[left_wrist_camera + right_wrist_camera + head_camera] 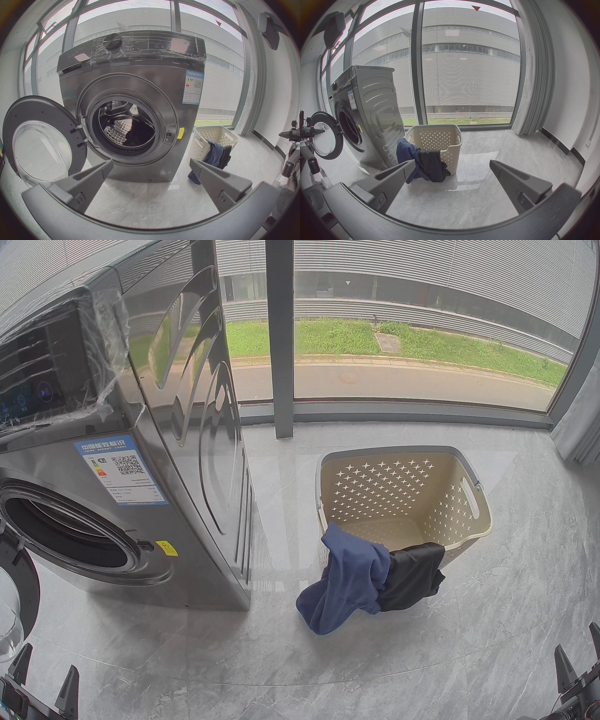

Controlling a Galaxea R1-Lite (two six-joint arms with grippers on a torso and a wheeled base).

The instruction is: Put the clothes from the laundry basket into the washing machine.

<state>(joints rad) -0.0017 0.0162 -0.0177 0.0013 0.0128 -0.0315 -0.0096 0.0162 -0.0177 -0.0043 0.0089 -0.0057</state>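
Clothes [369, 571], a blue piece [344, 596] and a black piece [412, 574], hang over the near rim of the basket [400, 451], right of the washing machine [187, 446]. Soft, light and floppy I'd guess, so pinch a bunched fold at the rim. Left tool [150, 164] and right tool [450, 164] are both spread wide, empty.

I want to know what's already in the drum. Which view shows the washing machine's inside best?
The left wrist view: it faces the open drum straight on, with a dark heap inside. The head view looks down across the opening, its inside dark; the right wrist view sees it side-on.
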